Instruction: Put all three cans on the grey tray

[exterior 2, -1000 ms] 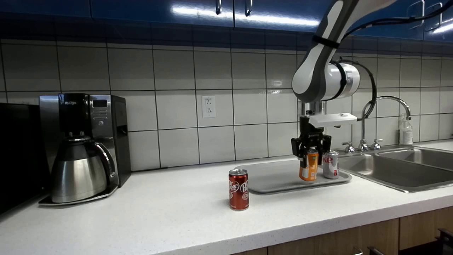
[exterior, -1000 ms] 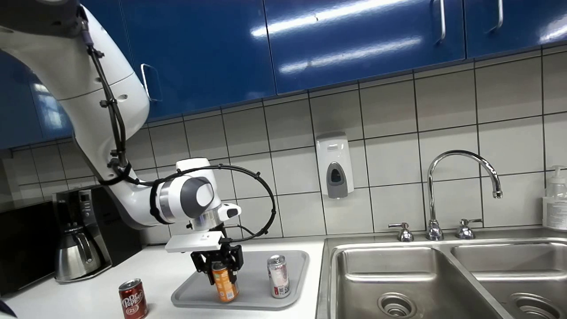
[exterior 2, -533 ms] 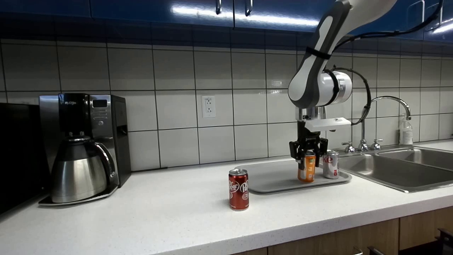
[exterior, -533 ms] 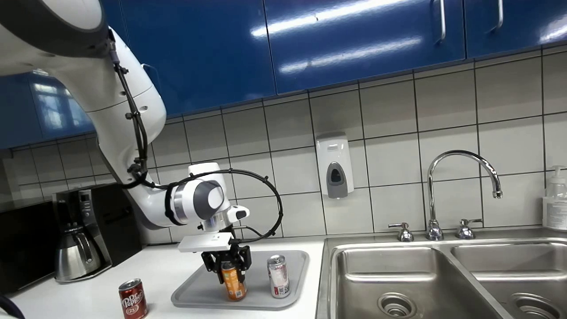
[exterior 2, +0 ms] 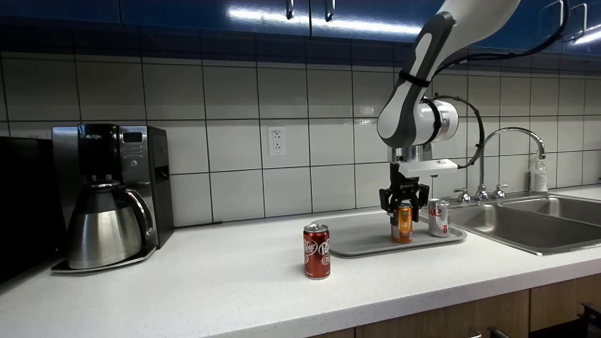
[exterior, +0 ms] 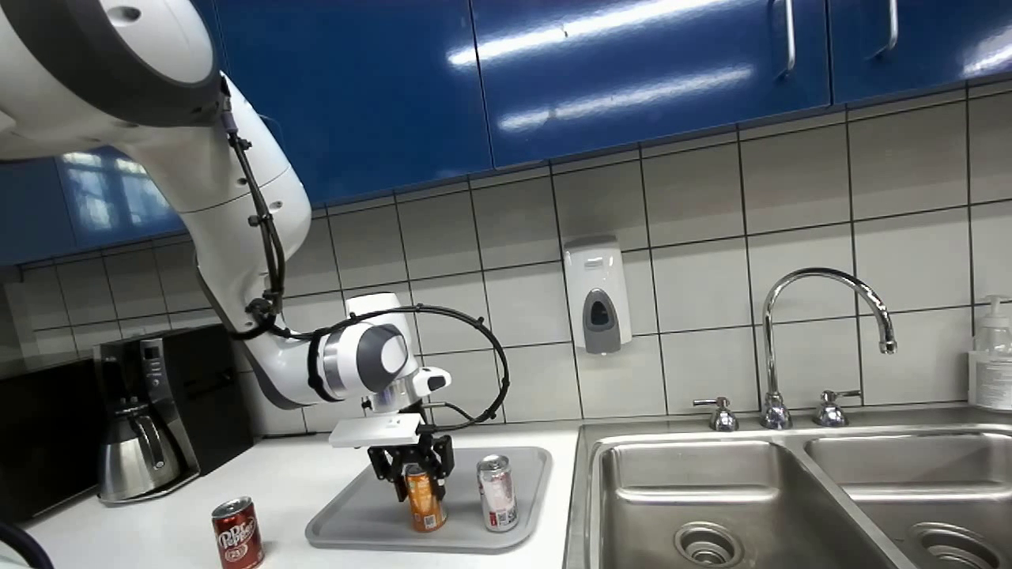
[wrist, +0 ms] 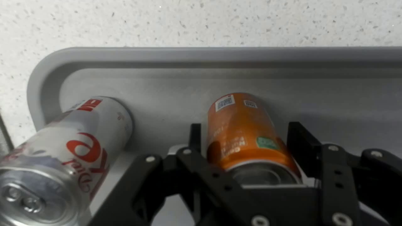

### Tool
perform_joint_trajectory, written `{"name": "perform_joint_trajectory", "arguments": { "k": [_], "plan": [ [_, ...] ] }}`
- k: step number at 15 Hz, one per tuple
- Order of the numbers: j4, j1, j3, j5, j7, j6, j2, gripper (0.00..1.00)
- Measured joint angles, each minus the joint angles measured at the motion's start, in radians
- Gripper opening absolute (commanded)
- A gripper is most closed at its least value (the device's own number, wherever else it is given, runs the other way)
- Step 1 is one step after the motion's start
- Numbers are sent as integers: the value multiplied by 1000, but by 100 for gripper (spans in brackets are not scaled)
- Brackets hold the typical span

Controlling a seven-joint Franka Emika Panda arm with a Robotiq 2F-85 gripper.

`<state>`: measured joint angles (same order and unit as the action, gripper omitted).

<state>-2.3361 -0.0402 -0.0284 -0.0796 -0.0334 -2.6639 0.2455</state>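
Soda cans point(exterior: 237, 533) number three: two stand upright on the single grey tray point(exterior 2: 357, 232), and one stands on the white speckled countertop point(exterior 2: 211, 291). Of the pair on the tray, one is a silver Diet Coke can point(exterior: 498, 494), close to a rounded corner, and the other is an orange can point(wrist: 240, 125), whose brand cannot be read. The two stand side by side, apart. Third is the Dr Pepper can point(exterior 2: 317, 251), dark red with white lettering, upright near the tray but not touching it. One Robotiq gripper point(wrist: 245, 135) hangs over the orange can; its two fingers point(wrist: 303, 150) straddle the upper part, and in the wrist view a narrow gap shows between each of them and the metal, so the grip is released. Elsewhere there is one coffee maker point(exterior 2: 134, 157) with one steel carafe point(exterior 2: 105, 230), well apart from all three cans. Along the tiled wall point(exterior 2: 235, 143) are one duplex outlet point(exterior 2: 277, 141) and one soap dispenser point(exterior: 598, 296). Near the tray lies one steel sink point(exterior: 589, 474) split into two basins point(exterior: 688, 474), with one gooseneck faucet point(exterior: 771, 356), two lever handles point(exterior: 723, 416) and one pump bottle point(exterior: 992, 356). Blue cabinets point(exterior: 356, 95) hang above.
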Motion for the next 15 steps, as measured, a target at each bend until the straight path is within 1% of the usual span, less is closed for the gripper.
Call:
{"name": "perform_joint_trajectory", "arguments": {
  "k": [9,15],
  "plan": [
    [27,0,-7,0,-2,-2,-1,100],
    [32,0,-8,4,-2,-11,-52,100]
  ]
}}
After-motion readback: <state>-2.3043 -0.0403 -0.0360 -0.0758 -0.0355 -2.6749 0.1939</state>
